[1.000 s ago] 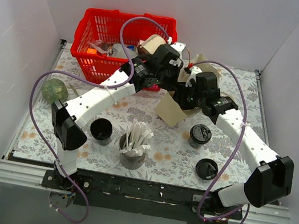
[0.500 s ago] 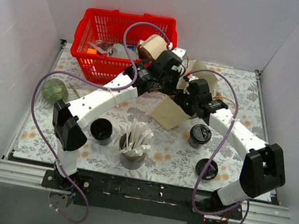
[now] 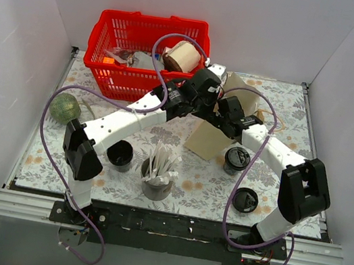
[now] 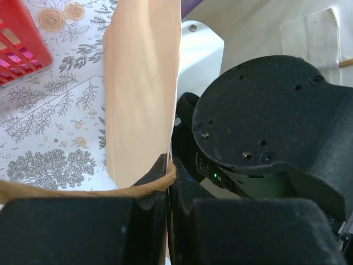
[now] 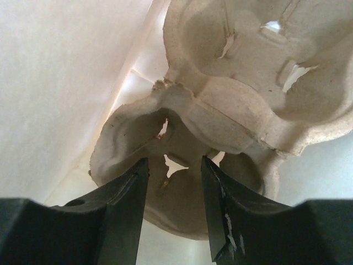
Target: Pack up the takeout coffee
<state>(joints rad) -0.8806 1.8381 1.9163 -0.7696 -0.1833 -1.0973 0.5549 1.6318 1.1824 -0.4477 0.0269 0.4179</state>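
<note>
The takeout coffee (image 3: 236, 159), a dark cup with a black lid, stands on the floral table just right of the tan paper bag (image 3: 205, 137). My left gripper (image 3: 213, 92) is shut on the bag's top edge and twisted handle (image 4: 83, 192), holding the bag (image 4: 140, 83) open. My right gripper (image 3: 226, 108) reaches into the bag's mouth. In the right wrist view it (image 5: 174, 171) is open and empty, its fingers just in front of a pulp cup carrier (image 5: 220, 99) inside the bag. The coffee is apart from both grippers.
A loose black lid (image 3: 245, 199) lies near the front right. A lidless black cup (image 3: 119, 155) and a cup of wooden stirrers (image 3: 158, 170) stand at the front centre. A red basket (image 3: 106, 68) is at the back left, a green ball (image 3: 65, 107) at the left.
My right gripper has moved down into the bag's mouth. My left gripper has moved down slightly with the bag's edge, and the bag has straightened a little.
</note>
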